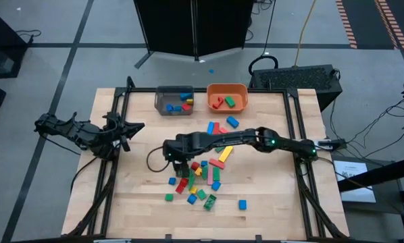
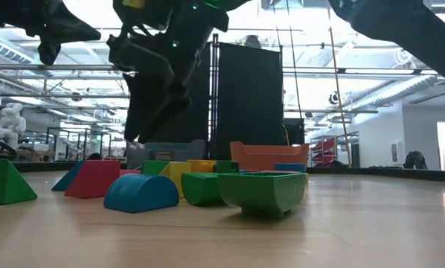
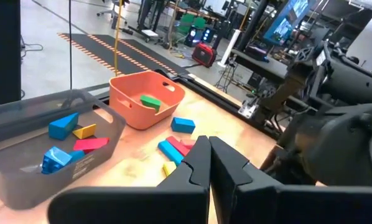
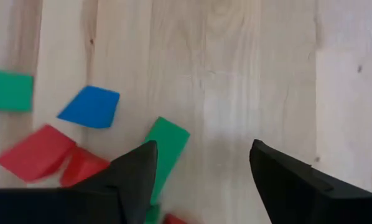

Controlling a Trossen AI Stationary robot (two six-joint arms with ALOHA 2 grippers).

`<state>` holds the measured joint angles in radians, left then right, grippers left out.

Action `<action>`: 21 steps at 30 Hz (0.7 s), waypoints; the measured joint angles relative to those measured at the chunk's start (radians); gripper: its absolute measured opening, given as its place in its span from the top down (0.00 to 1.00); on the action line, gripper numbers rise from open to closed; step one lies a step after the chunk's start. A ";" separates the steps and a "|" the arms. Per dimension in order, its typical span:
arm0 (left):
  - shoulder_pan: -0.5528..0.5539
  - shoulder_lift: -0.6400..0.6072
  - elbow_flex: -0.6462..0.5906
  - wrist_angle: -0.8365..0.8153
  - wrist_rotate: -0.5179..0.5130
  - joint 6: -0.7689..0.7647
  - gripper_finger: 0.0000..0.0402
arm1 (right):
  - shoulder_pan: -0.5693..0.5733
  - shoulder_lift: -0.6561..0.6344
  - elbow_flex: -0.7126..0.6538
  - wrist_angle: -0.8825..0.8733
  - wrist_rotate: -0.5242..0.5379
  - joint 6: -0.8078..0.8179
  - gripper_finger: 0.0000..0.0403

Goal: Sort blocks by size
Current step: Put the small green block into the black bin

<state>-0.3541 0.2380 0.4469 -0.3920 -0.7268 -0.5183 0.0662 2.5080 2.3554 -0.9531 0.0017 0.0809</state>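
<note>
Reaching across the middle of the overhead frame, our right hand [image 1: 180, 164] hangs over the left edge of the scattered small coloured blocks [image 1: 203, 177] on the pale wooden desk [image 1: 269, 196], its fingers spread wide with nothing between them. Our left hand [image 1: 136, 125] waits at centre left, fingers pressed shut and empty. More blocks lie in the clear grey plastic bin [image 1: 173, 100] and the orange plastic bin [image 1: 227, 96] at upper centre.

No text, label, brand, number or sign can be read in any view: not on the blocks, the bins, the arms, or the room's distant screens.
</note>
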 joint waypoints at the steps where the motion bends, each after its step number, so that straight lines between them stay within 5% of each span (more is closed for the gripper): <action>1: 0.000 0.000 0.000 0.000 0.003 0.000 1.00 | 0.006 0.000 0.000 -0.002 0.001 0.023 0.38; 21: 0.000 0.000 0.000 -0.011 0.020 0.000 1.00 | 0.060 -0.002 -0.227 0.122 0.076 0.279 0.36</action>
<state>-0.3542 0.2382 0.4469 -0.4030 -0.7071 -0.5179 0.1259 2.5056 2.1287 -0.8314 0.0776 0.3595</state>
